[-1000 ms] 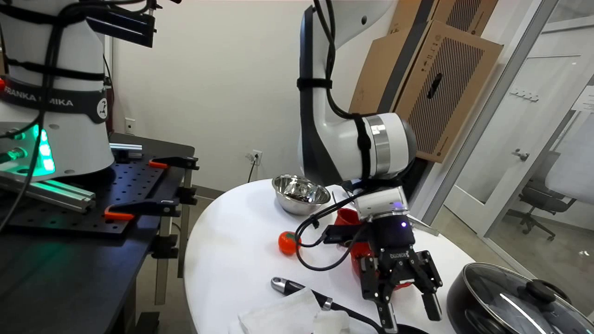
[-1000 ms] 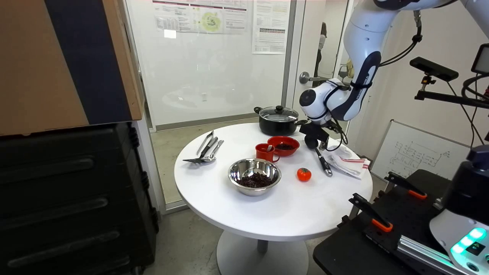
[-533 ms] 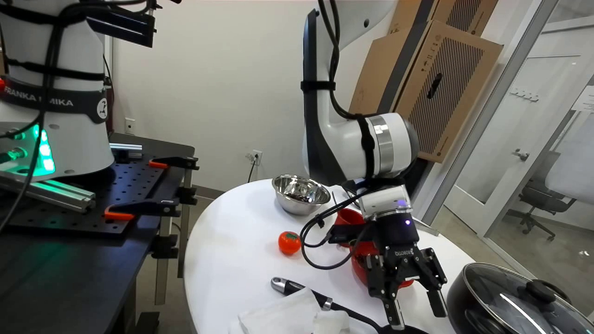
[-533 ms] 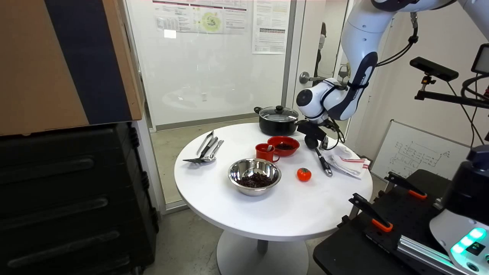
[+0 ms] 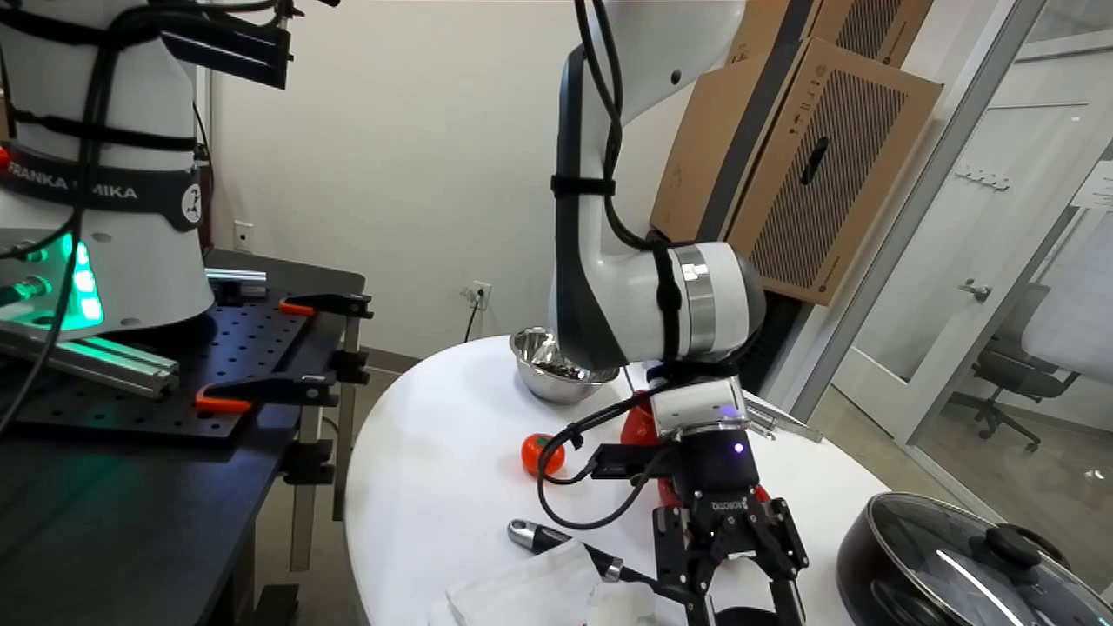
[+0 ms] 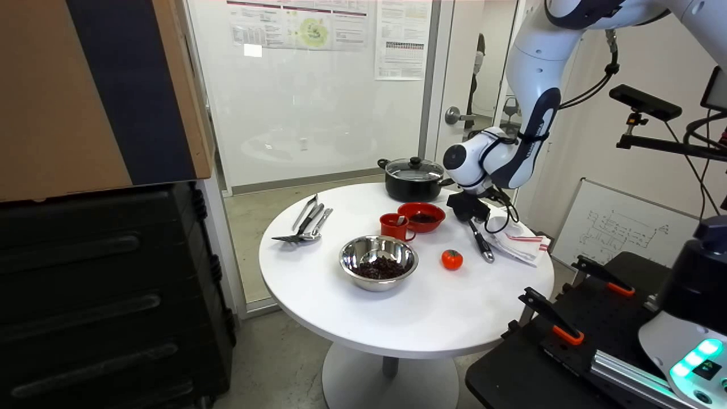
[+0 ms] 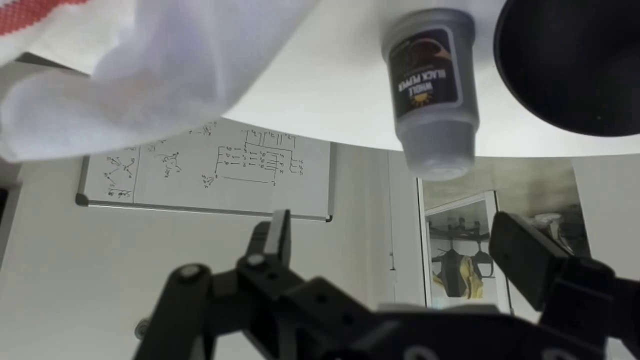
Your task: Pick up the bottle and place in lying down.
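White arm (image 5: 639,317), black straps (image 5: 669,296), cables (image 5: 615,126); black pincer (image 7: 391,225), "ROBOTIQ" lettering (image 5: 729,505).

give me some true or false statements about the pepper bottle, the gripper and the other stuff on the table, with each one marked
1. The pepper bottle stands upright on the white table. True.
2. The gripper is shut on the pepper bottle. False: the gripper is open and holds nothing.
3. The metal bowl holds small dark pieces. True.
4. The tomato lies in the metal bowl. False: the tomato sits on the white table, outside the metal bowl.
5. The pot has no lid. False: a glass lid covers the pot.
6. A red mug stands on the white table. True.
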`<control>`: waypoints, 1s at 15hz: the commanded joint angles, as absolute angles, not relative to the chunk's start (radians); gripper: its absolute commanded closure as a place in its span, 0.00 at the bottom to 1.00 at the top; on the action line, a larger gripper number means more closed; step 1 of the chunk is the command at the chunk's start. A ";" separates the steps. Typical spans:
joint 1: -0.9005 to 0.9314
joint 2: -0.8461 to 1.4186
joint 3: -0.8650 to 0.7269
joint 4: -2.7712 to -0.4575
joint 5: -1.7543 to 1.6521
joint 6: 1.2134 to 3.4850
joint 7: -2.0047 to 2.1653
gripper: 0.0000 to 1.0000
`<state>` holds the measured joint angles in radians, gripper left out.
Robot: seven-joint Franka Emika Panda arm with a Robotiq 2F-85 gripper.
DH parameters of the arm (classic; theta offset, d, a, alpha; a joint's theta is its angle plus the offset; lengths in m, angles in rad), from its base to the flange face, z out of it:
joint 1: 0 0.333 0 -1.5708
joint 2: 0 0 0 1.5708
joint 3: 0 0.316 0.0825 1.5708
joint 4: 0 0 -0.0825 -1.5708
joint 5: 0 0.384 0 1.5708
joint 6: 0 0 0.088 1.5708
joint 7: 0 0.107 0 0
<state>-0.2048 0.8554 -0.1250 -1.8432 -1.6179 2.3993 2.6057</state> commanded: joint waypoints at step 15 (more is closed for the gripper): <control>-0.209 1.008 -0.123 -1.674 -1.544 2.363 2.574 0.00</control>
